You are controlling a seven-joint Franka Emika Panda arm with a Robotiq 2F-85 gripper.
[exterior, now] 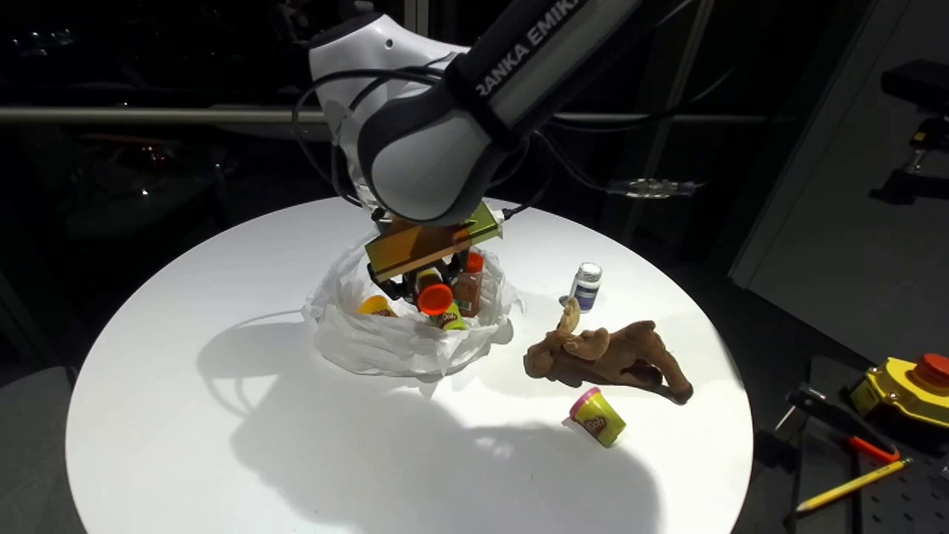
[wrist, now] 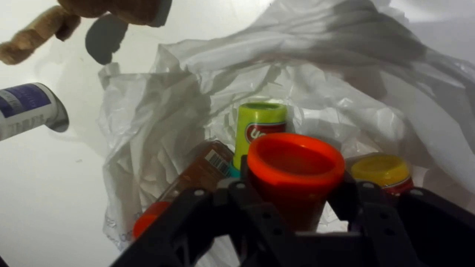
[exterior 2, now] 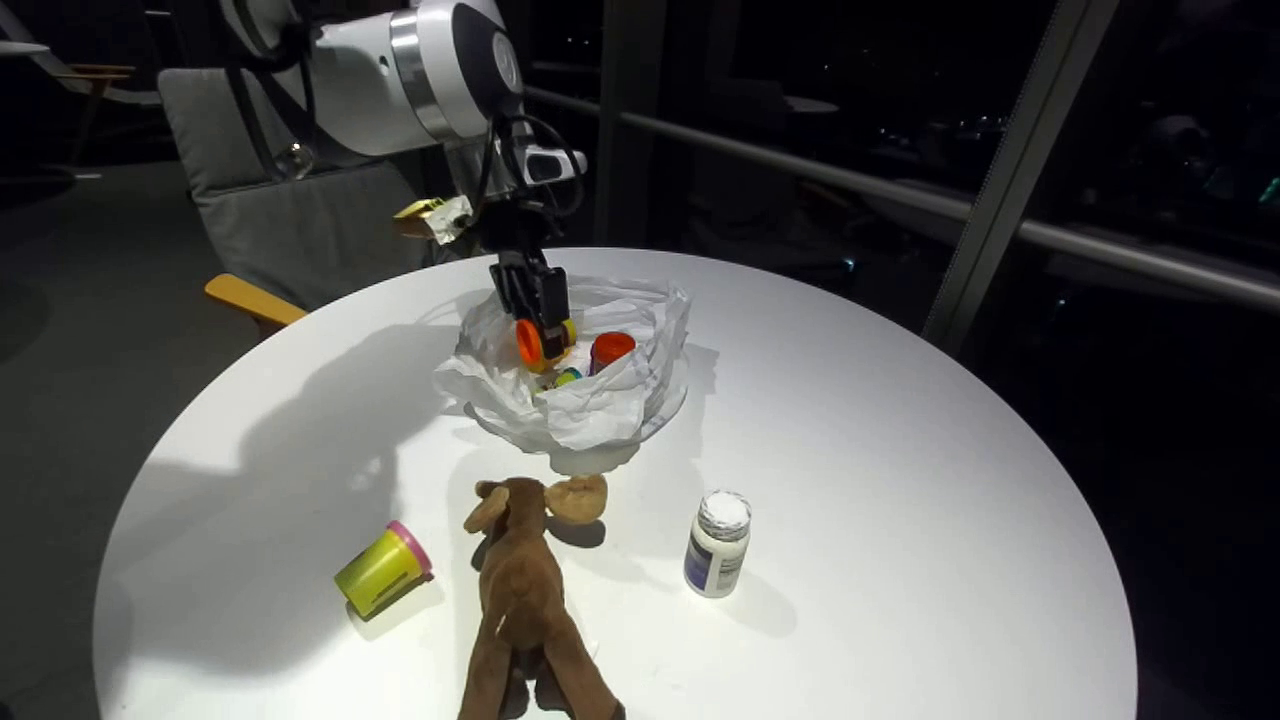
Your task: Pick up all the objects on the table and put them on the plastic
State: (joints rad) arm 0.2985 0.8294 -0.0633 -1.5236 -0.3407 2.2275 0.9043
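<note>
Hand [wrist: 295, 180], part-closed, grips orange-lidded tub [exterior: 435, 299] over the plastic bag [exterior: 371, 345]. Risk: if dropped from height, it may glance off the green tub [wrist: 258, 124] therein.

Wrist view | bottle [wrist: 24, 108]: cut off, left | brown toy [wrist: 117, 7]: cut off, top

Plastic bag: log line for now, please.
fingers: closed on orange-lidded tub | position: over plastic bag | on table: moose toy, white bottle, pink-lidded tub
</note>
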